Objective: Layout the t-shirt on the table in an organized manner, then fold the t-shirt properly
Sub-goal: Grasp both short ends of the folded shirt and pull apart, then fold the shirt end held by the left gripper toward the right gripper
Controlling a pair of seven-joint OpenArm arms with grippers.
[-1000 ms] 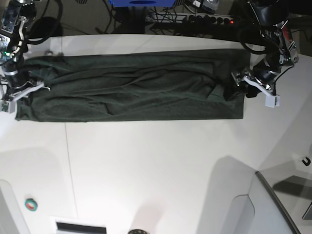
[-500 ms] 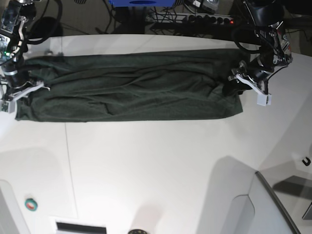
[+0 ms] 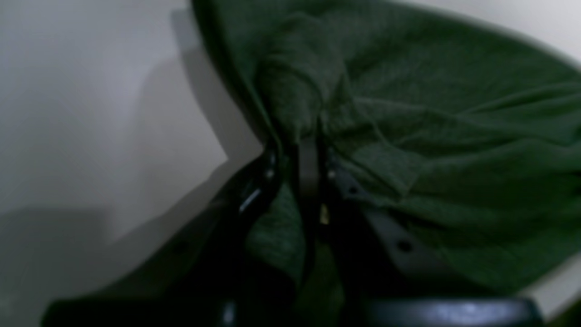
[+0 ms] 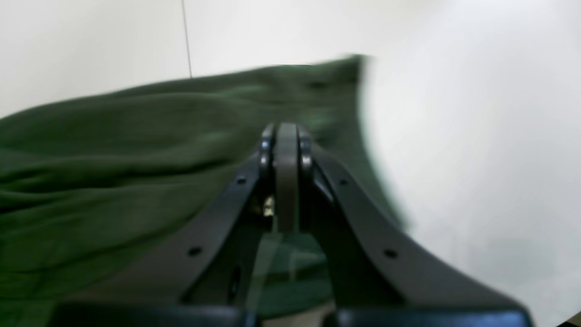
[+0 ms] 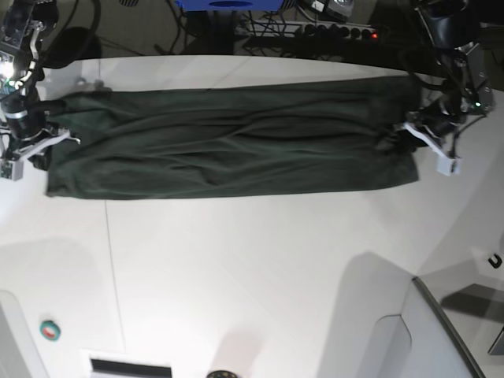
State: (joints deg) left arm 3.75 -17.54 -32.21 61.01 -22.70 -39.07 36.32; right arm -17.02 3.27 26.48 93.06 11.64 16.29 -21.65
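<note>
White bench [image 5: 236, 268] under t-shirt [image 5: 228, 146], stretched lengthwise. Left hand [image 3: 303, 150] clamps bunched end; right hand [image 4: 285, 136] closed and empty above opposite end. Pull evenly, low, taut.

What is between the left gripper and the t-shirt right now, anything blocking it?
Nothing visible. The left gripper has its jaws shut directly on a bunched end of the t-shirt, with no other object between them. The right gripper is at the opposite end, and the table around the shirt shows no obstruction.
</note>
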